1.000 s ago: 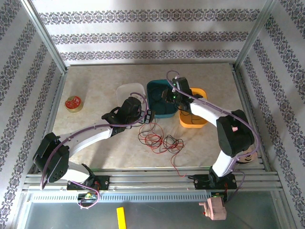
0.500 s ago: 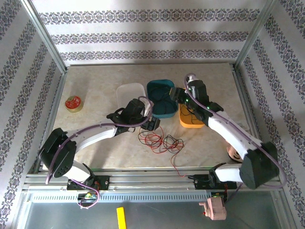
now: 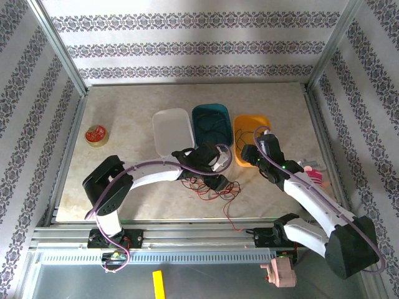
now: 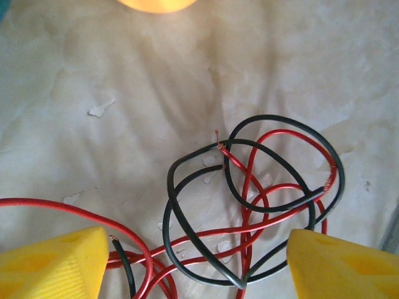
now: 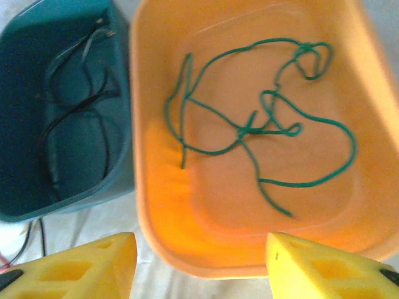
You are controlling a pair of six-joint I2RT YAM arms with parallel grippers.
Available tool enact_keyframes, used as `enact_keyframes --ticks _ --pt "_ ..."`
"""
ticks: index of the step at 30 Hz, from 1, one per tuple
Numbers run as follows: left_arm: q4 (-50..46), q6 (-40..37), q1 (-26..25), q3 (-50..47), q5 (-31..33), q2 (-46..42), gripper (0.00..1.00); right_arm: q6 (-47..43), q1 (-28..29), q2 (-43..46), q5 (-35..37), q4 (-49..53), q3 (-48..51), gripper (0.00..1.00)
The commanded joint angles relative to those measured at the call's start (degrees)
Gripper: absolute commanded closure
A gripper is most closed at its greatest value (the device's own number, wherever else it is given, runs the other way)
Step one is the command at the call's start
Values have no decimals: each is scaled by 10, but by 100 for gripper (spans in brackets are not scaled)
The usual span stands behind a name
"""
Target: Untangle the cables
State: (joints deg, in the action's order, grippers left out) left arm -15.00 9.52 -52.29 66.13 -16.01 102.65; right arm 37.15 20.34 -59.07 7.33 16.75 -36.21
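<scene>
Just short of the orange tray (image 5: 156,205), on the side toward the arm bases and slightly to its left, you have a loose tangle of red and black cables (image 4: 249,205) lying on the bare tabletop (image 3: 124,180). The loops cross one another several times, and one red strand runs off further from the tray.

Your left end effector (image 4: 199,268) hangs over that tangle, released. Its yellow fingers (image 4: 53,265) stand wide apart with the loops between them, and no wire is pinched.

Inside the orange tray lies one green cable (image 5: 245,130), coiled and knotted on itself, apart from the others.

Your right end effector (image 5: 199,268) sits at the tray's near rim, also released. Its fingers (image 5: 75,268) are spread, with nothing between them.

Touching the orange tray's left side is a teal tray (image 5: 25,75) holding a black cable (image 5: 52,156). Left again stands a white tray (image 3: 173,131). Well left of all three, a red roll (image 3: 96,134) rests flat on the tabletop.
</scene>
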Motion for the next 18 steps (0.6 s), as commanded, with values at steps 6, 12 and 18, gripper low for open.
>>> enact_keyframes --ticks 6,12,18 --pt "-44 -10 -18 32 33 33 42 26 -49 20 19 14 24 43" --pt "-42 -11 -22 41 31 46 61 18 -68 17 9 15 27 43" --pt "-36 -11 -25 51 33 52 85 2 -89 21 5 23 30 43"
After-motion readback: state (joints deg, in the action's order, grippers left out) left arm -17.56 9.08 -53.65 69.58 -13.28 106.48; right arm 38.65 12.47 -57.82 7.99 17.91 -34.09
